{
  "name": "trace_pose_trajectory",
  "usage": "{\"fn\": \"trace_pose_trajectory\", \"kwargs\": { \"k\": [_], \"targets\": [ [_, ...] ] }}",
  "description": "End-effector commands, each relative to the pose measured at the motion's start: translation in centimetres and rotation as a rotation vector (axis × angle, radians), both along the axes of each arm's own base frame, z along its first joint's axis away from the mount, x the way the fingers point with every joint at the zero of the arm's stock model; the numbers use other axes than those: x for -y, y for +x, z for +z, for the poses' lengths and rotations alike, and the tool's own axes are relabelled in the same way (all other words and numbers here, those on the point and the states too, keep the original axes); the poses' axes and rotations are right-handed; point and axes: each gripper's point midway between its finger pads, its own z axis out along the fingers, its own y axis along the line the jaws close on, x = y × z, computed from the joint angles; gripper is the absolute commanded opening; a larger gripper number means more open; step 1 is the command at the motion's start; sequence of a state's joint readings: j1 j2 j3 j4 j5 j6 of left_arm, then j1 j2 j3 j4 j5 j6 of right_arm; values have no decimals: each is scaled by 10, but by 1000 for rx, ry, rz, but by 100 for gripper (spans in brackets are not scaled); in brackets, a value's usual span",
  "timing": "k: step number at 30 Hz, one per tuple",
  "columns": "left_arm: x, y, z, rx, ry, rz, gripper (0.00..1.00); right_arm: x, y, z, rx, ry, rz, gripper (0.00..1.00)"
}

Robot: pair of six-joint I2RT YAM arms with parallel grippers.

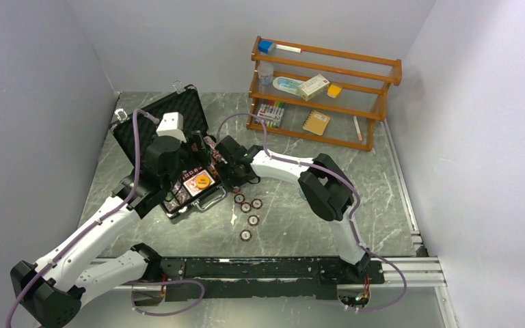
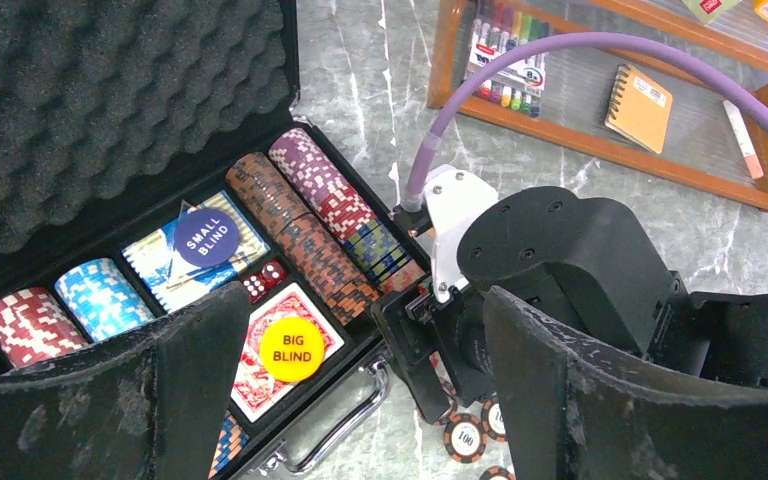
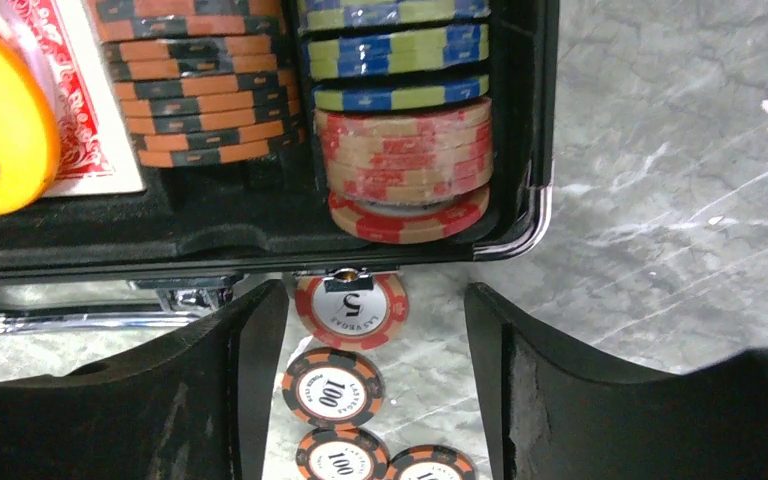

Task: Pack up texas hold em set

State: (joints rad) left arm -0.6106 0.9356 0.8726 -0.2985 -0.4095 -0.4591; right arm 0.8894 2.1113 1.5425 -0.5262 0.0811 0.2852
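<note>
Both grippers are spread wide with nothing between the fingers. Nearest the arms' bases, a short trail of loose poker chips (image 1: 253, 220) lies on the marbled table (image 1: 280, 232), just beside the front of the case (image 3: 530, 150). The right gripper (image 3: 365, 300) hangs over them, its fingers straddling a red chip marked 5 (image 3: 351, 310) that sits against the case's front wall, with orange-and-black 100 chips (image 3: 332, 388) strung out nearer the arms. Whether the tips touch the table I cannot tell. The left gripper (image 2: 365, 320), just as wide, hovers over the case's hinge side and grips nothing.

Inside, most of the set looks packed. Long chip rows (image 2: 300, 240) fill the slots, and the red-backed card deck (image 2: 250, 385) lies flat with the orange BIG BLIND disc (image 2: 291, 349) on top. Beyond that sit red dice (image 2: 265, 280) and a SMALL BLIND disc (image 2: 206, 236). I would call the job well past halfway. What remains is gathering the loose chips into the rows, where the orange-and-black row shows a gap at its front end, then dropping the foam-lined lid (image 1: 178, 119), which stands open, and fastening its latches (image 1: 177, 85). Farther back, well apart from all this, stands the wooden shelf (image 1: 355, 68) with its notebook (image 1: 316, 122).
</note>
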Motion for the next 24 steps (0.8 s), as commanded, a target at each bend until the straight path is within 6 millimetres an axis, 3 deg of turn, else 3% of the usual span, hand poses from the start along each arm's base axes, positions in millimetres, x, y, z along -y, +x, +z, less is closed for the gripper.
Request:
{"fn": "trace_pose_trajectory", "kwargs": {
  "k": [1, 7, 11, 23, 24],
  "targets": [
    [-5, 2, 11, 29, 13, 19, 90, 1, 7, -13, 20, -46, 8, 67],
    [-6, 2, 10, 28, 24, 22, 90, 10, 7, -21, 9, -94, -20, 53],
    [-6, 3, 10, 29, 25, 22, 91, 26, 0, -22, -12, -149, -41, 44],
    [-6, 2, 5, 27, 30, 17, 91, 110, -34, -22, -143, -281, -98, 42],
    [-5, 2, 4, 27, 30, 15, 91, 114, -35, -15, -144, -274, -101, 42]
  ]
}}
